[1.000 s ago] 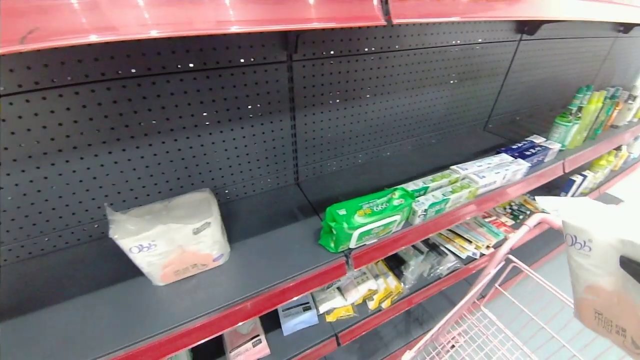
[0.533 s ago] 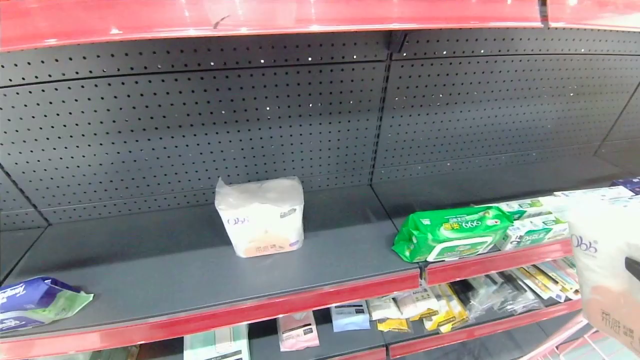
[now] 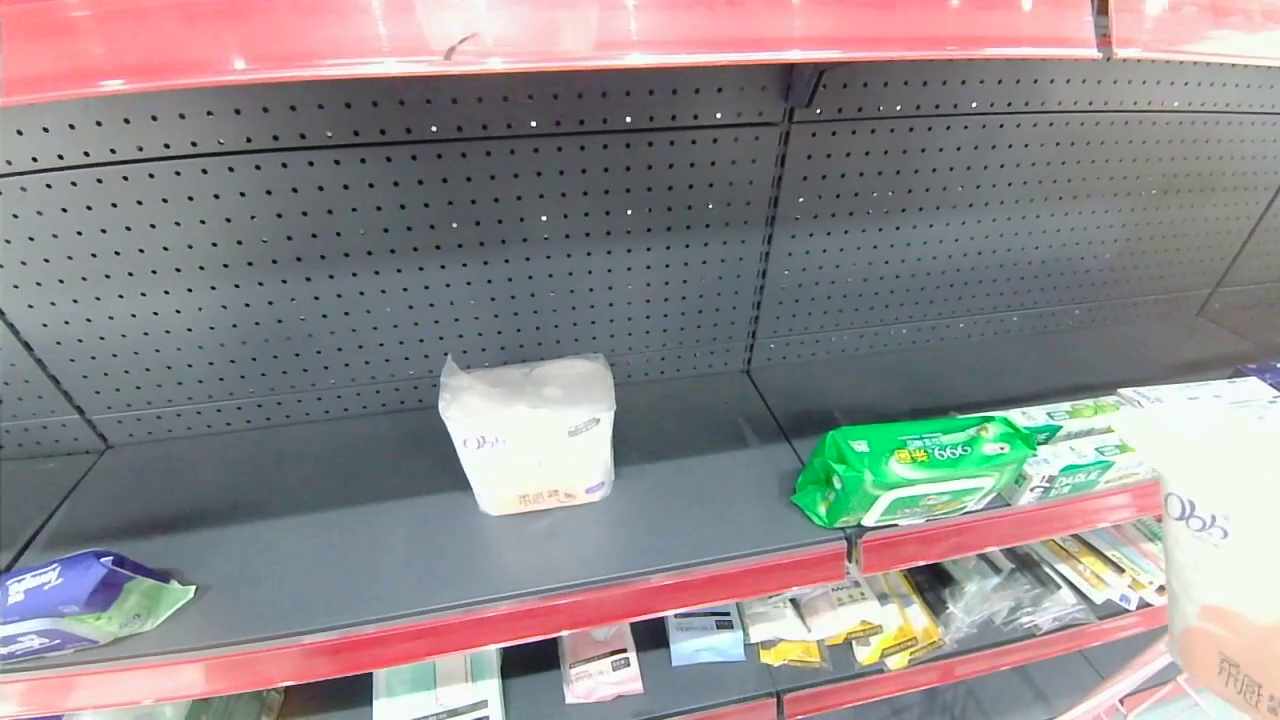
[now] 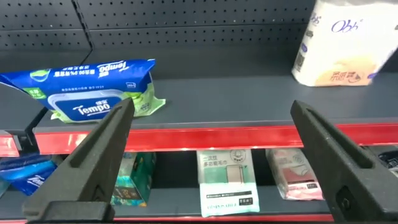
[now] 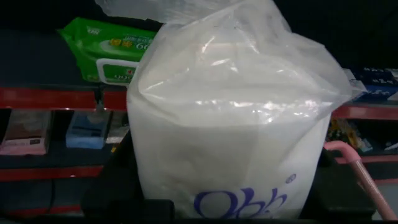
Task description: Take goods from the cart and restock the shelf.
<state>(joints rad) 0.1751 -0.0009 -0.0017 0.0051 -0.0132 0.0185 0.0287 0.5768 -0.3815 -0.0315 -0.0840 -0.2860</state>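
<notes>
A white tissue pack [image 3: 528, 435] stands upright mid-shelf on the grey shelf board [image 3: 350, 560]; it also appears in the left wrist view as the shelved tissue pack [image 4: 342, 43]. A second, identical tissue pack [image 3: 1225, 540] hangs at the right edge, in front of the shelf's red lip. My right gripper [image 5: 224, 162] is shut on that held pack [image 5: 230, 112], one dark finger on each side. My left gripper [image 4: 211, 107] is open and holds nothing. It sits low in front of the shelf edge, facing a blue wipes pack [image 4: 93, 93].
A green wipes pack [image 3: 915, 468] and toothpaste boxes [image 3: 1075, 440] lie on the shelf to the right. The blue wipes pack [image 3: 80, 600] lies at the far left. Small packets [image 3: 850, 620] lie on the lower shelf. The pink cart handle [image 5: 357, 174] is to the right of the held pack in the right wrist view.
The head camera has swung left along the shelf, so the cart has mostly left the picture and the blue wipes pack has come in. The held tissue pack stays at the right edge, slightly lower.
</notes>
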